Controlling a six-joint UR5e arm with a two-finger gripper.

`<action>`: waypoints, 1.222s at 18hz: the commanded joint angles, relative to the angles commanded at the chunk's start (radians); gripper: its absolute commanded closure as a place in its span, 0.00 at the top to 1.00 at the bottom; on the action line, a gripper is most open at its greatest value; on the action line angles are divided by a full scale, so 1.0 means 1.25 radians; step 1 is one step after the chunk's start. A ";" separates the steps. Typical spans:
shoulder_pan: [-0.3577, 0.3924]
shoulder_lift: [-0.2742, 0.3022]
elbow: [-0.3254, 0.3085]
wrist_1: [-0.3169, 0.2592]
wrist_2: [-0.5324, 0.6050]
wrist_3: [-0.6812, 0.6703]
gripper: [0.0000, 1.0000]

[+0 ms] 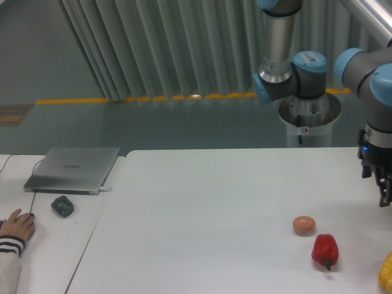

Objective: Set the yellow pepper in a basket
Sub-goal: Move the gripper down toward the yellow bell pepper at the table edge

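The yellow pepper (386, 272) lies on the white table (202, 233) at the bottom right corner, mostly cut off by the frame edge. My gripper (383, 195) hangs at the right edge, well above and behind the pepper and apart from it. The frame edge cuts the gripper off, so I cannot tell how its jaws stand; nothing shows between them. No basket is in view.
A red pepper (324, 250) lies just left of the yellow one. A small tan-orange egg-shaped ball (304, 225) sits behind it. On a side table at the left are a closed laptop (72, 169), a dark mouse (62, 205) and a person's hand (17, 225).
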 joint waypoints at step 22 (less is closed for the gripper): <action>-0.031 -0.032 -0.020 0.164 -0.173 -0.494 1.00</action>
